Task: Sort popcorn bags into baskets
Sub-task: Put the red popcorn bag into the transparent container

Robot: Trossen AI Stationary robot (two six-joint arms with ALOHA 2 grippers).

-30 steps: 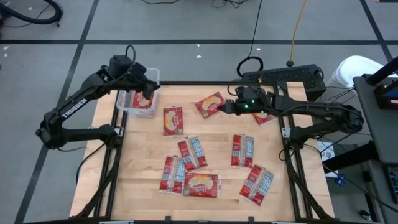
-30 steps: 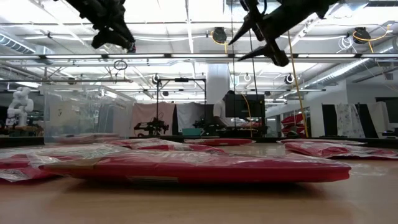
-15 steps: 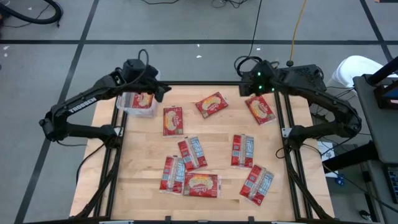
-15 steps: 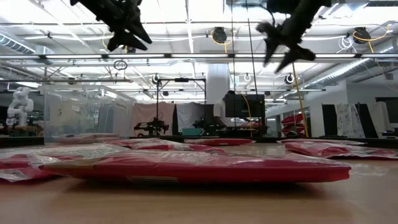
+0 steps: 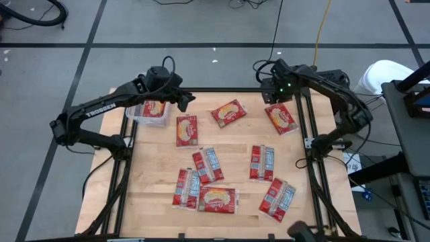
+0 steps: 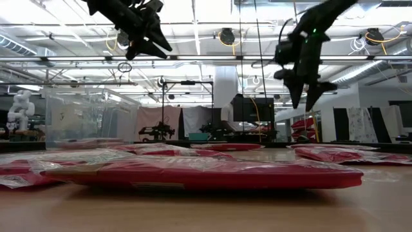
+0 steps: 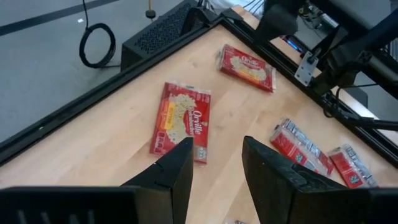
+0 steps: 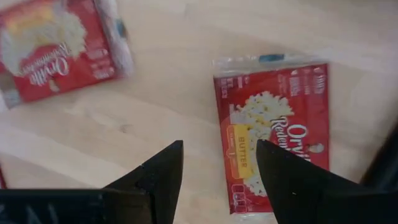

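Several red popcorn bags lie flat on the wooden table, among them one near the far left, one at the far middle and one at the far right. One more bag lies in the clear basket at the far left corner. My left gripper hangs open and high, just right of the basket, above the table's far edge. My right gripper is open and points down, just to the far side of the far right bag. Neither holds anything.
More bags lie in the middle, at the right and along the near edge. A black metal frame borders the table. In the low view, a bag fills the foreground.
My left gripper has moved from above the basket toward the table's right, sinking slightly. My right gripper has swung from beside the far middle bag toward the table's far right corner and has tipped from a slant to pointing down. No bag has moved.
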